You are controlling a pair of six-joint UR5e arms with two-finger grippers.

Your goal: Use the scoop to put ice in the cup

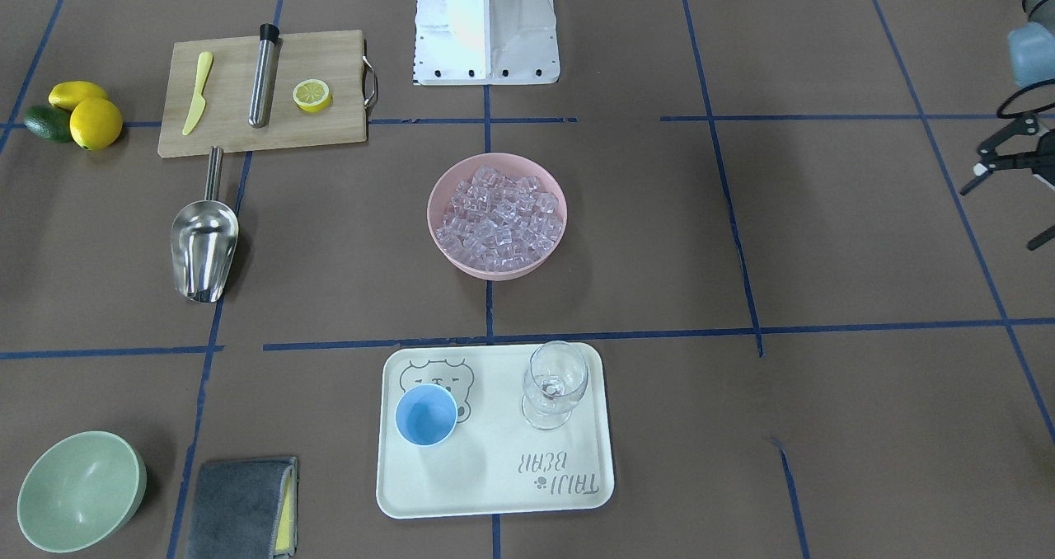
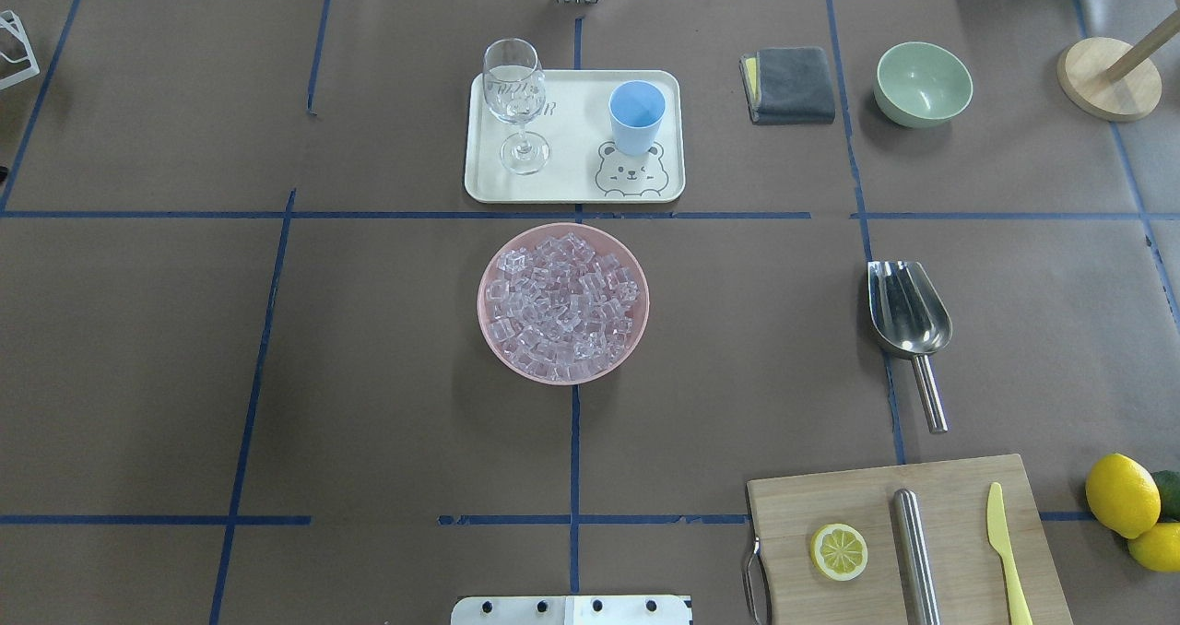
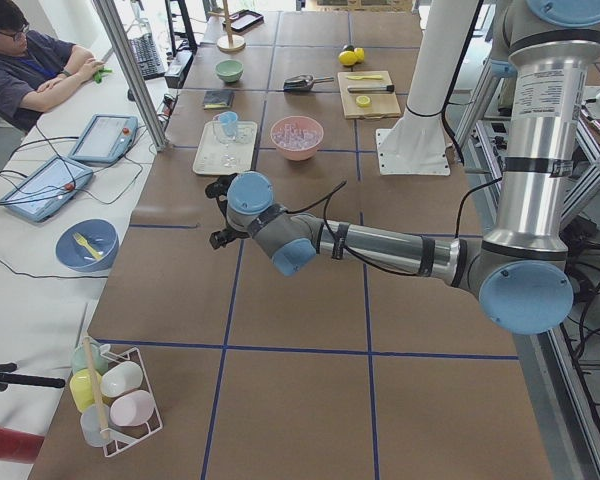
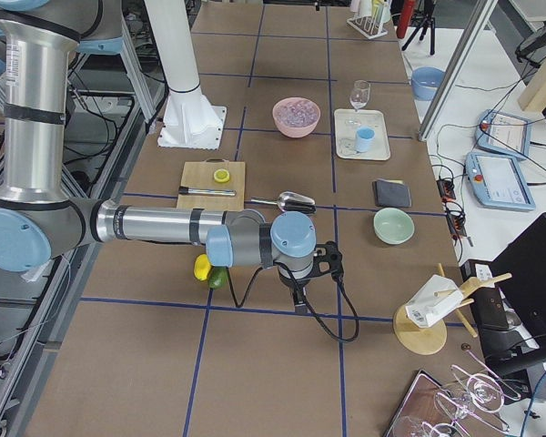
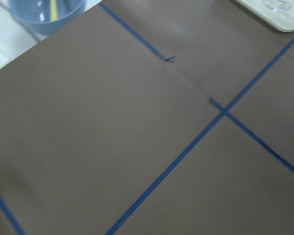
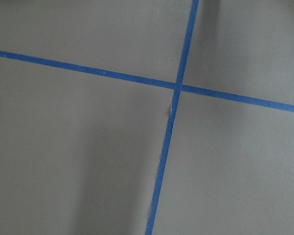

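Left tool [image 1: 1001, 213], cropped at the edge, gapes; right tool [image 4: 333, 259] unclear.

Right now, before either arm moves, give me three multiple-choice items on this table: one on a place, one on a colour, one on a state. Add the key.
1. The cup stands: A on the cutting board; B on the tray beside the wine glass; C in the green bowl.
2. The bowl holding the ice is: A pink; B green; C blue.
3. The scoop is: A full of ice; B standing in the cup; C lying empty on the table.
Key: 1 B, both stand on the tray; 2 A, its rim is pink; 3 C, its trough is bare steel.
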